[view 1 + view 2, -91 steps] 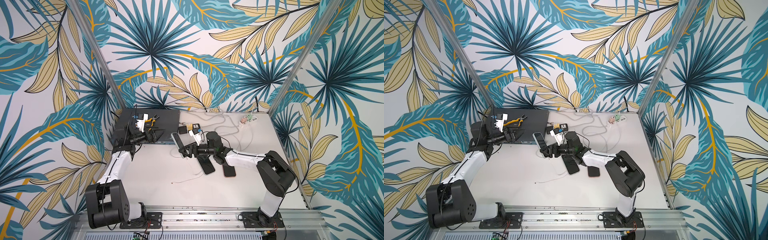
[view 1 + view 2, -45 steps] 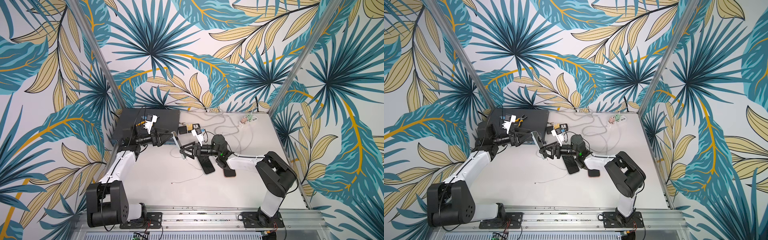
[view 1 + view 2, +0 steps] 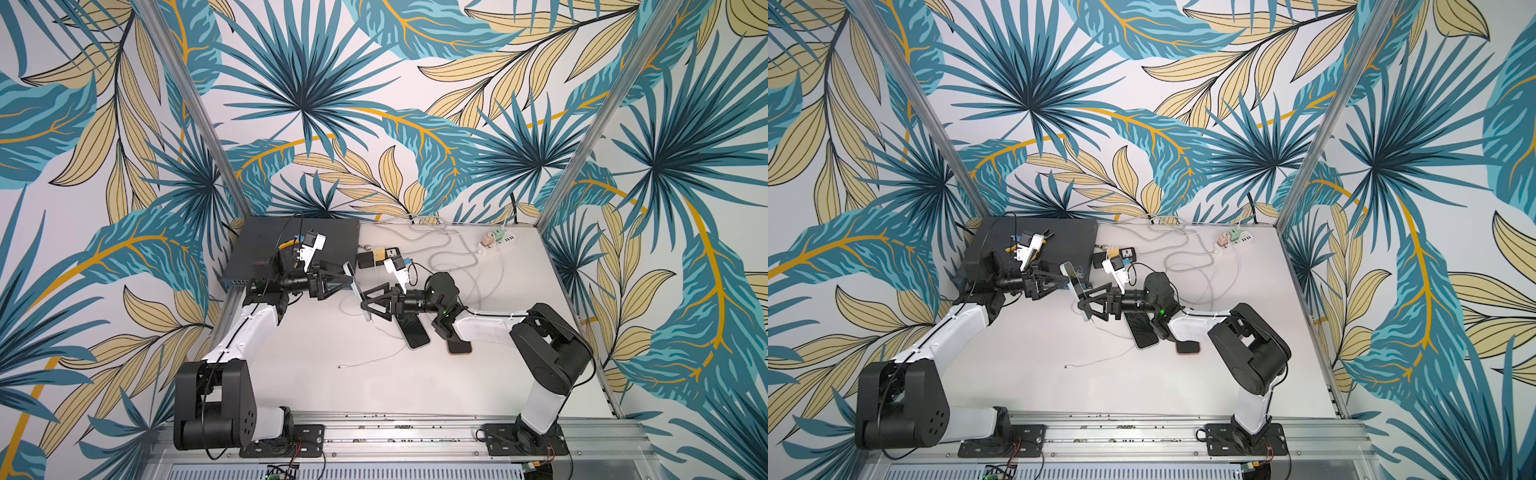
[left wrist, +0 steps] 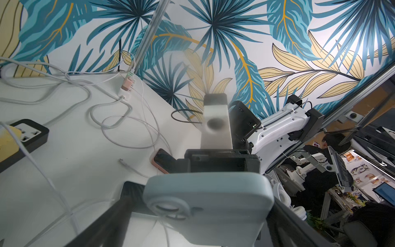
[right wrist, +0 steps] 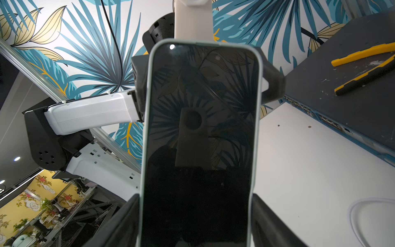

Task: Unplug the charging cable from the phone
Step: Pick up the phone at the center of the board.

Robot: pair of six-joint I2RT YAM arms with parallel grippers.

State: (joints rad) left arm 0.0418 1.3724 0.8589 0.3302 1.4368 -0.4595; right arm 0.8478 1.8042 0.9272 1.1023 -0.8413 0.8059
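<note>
Standing on end with a slight tilt, phone in a pale blue-grey case, just toward 10 o'clock of table centre in both top views. Right gripper reaches in from 3 o'clock and clamps the phone's lower half across its width. Right wrist view: dark screen faces that camera, one finger pressed to each long edge. Left gripper comes from 9 o'clock, jaws spread wide, flanking the phone's upper end from behind. Left wrist view: case back and camera ring between them, contact not clear. Charging cable, thin and white, runs over the table toward the phone's lower end; port hidden, so plugged or not, cannot tell. Loose cable end lies at 6 o'clock of the phone. Black phone flat on the table at 4 o'clock, partly under the right gripper; pink-cased phone beside it, further out. Dark flat box in the 11 o'clock corner, yellow-handled pliers on top. Black socket block at 12 o'clock; charger plugs at 1 o'clock, leads coiled between.
</note>
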